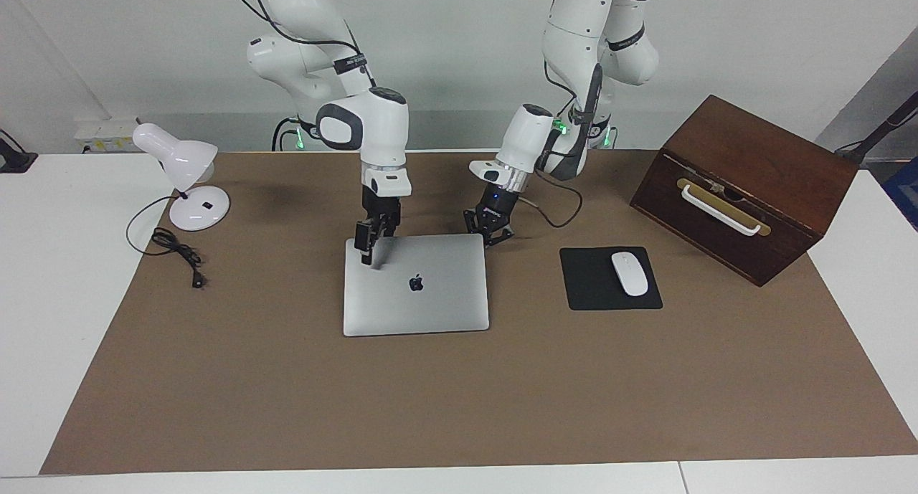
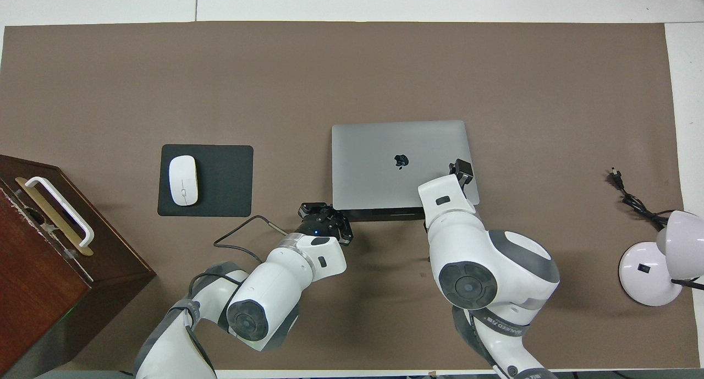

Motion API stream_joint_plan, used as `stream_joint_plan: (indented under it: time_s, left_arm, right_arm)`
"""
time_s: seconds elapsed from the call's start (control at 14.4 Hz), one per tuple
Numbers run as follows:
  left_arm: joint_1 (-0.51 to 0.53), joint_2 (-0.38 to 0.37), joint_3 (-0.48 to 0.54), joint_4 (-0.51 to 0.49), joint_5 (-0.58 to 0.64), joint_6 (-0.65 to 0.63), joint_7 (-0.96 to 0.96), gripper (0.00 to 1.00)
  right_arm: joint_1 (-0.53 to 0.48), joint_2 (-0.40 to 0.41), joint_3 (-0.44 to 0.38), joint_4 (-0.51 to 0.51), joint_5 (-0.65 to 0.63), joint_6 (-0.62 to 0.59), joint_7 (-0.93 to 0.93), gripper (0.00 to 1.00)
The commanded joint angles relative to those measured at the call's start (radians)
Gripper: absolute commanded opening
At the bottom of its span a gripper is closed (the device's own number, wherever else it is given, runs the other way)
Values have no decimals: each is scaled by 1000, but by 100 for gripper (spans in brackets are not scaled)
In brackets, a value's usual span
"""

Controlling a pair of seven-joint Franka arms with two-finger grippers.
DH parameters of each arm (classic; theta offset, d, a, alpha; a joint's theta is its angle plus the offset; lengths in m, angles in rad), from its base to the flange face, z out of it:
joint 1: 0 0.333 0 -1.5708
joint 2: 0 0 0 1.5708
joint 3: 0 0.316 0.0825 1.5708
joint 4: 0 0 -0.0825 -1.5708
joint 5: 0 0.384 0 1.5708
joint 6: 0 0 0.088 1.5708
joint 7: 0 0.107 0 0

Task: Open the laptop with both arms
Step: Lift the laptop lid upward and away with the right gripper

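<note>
brown mat: claws at laptop

Silver-grey laptop lies flat w/ lid partly raised, dark apple logo up, approx mid-table, somewhat nearer the robots' edge. Two glossy white arms w/ black cables reach down to its robot-side corners.
</note>
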Motion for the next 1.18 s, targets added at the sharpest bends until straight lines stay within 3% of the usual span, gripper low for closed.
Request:
stream_joint_plan:
  time_s: [0.0, 1.11]
  left_arm:
    - [-15, 31, 12, 18, -5, 20, 13, 0]
    - [-21, 44, 12, 20, -3, 20, 17, 0]
  right_arm:
    - [-67, 63, 6, 93, -39, 20, -22, 100]
    - [-120, 145, 6, 393, 35, -166, -159, 100]
